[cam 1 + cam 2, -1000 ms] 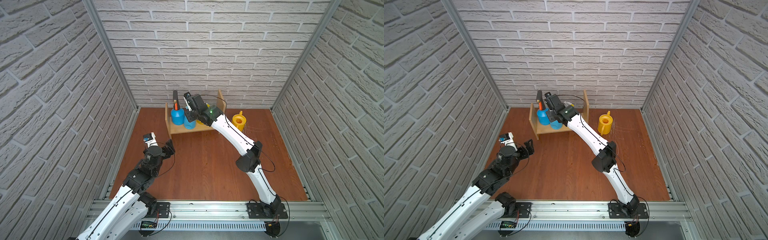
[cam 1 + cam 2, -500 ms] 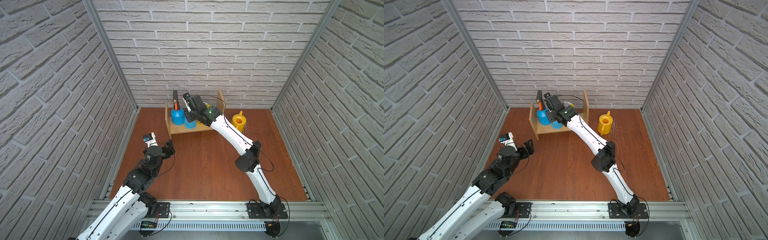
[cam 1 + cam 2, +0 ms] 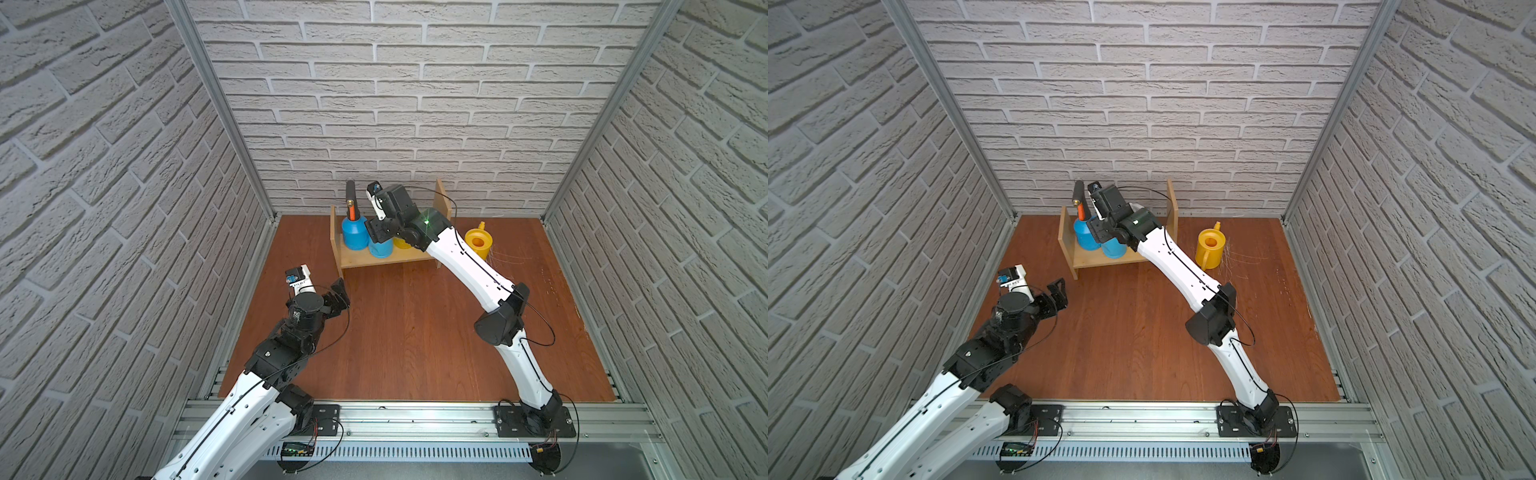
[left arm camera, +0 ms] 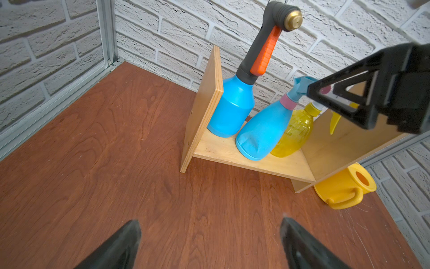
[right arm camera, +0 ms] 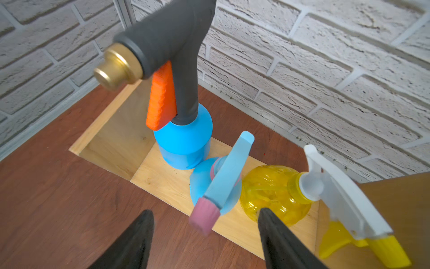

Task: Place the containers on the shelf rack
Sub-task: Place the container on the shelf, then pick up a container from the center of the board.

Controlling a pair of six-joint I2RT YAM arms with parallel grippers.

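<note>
Bottle (image 4: 260,130), blue teardrop with pink collar, stands on pale-wood rack (image 4: 232,152).

No writing, label or number can be read.

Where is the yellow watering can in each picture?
In a top view: can on the floor, right of the rack, beside its tall panel.
In a top view: can on the floor, right of the rack.
Left wrist: can on the floor, beyond the tall panel.
Right wrist: not in it; the yellow there is a bottle.
Shared landmark: the rack's tall panel.
</note>
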